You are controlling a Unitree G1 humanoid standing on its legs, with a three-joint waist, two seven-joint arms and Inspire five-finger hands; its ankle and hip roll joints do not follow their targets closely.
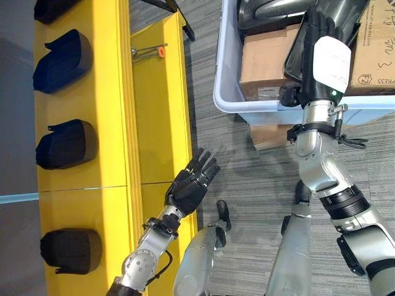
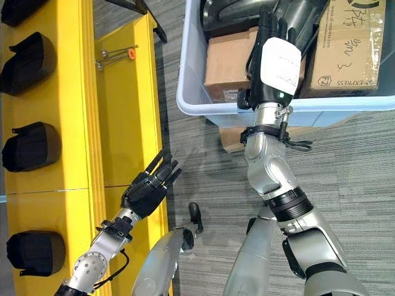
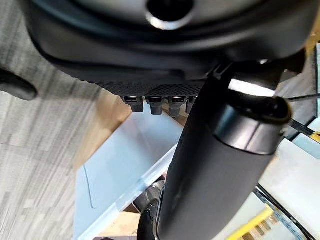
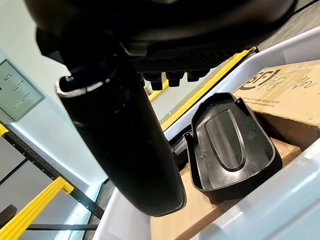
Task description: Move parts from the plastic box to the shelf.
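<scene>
Nearest to me, my left robot hand (image 1: 191, 184) hangs beside the edge of the yellow shelf (image 1: 105, 123), fingers straight and spread, holding nothing. Farther out, my right robot hand (image 2: 271, 58) reaches up over the near wall of the plastic box (image 2: 191, 92), fingers stretched out straight, released, above a brown carton (image 2: 225, 61). Just past those fingers a black moulded part (image 4: 230, 145) lies in the box on the cartons. Across on the shelf, several black parts (image 1: 65, 143) sit in a row, well apart from both hands.
</scene>
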